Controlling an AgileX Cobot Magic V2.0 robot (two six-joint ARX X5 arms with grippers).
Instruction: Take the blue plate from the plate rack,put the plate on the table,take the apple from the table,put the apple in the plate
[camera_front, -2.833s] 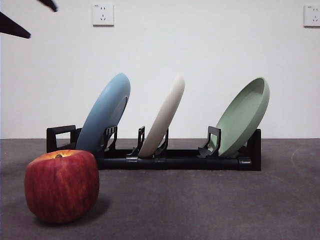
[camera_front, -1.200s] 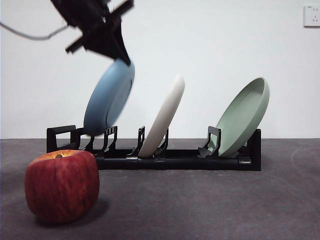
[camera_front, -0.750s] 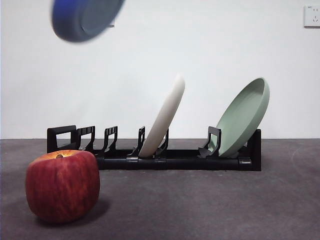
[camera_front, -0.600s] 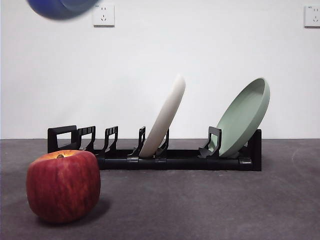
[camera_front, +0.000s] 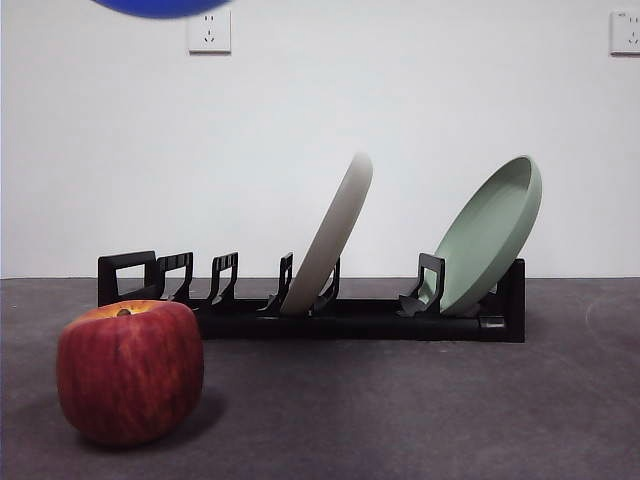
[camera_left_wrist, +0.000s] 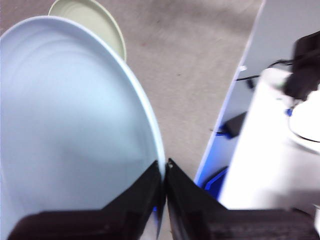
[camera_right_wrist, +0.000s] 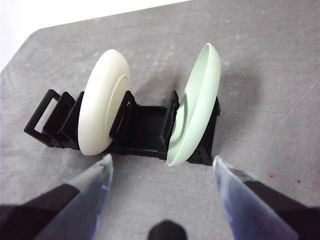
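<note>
The blue plate (camera_left_wrist: 70, 125) is off the plate rack and high in the air. My left gripper (camera_left_wrist: 164, 172) is shut on its rim. In the front view only the plate's lower edge (camera_front: 160, 6) shows at the top left, and the gripper is out of frame. The black plate rack (camera_front: 310, 312) stands on the dark grey table (camera_front: 420, 410) with its left slots empty; it also shows in the right wrist view (camera_right_wrist: 145, 127). The red apple (camera_front: 130, 372) sits on the table at the near left. My right gripper (camera_right_wrist: 162, 162) is open and empty, high above the rack.
A cream-white plate (camera_front: 328, 235) leans in the rack's middle slot and a pale green plate (camera_front: 487, 235) at its right end; both show in the right wrist view (camera_right_wrist: 102, 102) (camera_right_wrist: 197, 107). A white wall stands behind the table.
The left gripper has taken the blue plate by its rim and lifted it out of the rack's left slot, up to the top edge of the view. The apple and the other plates have stayed put.
</note>
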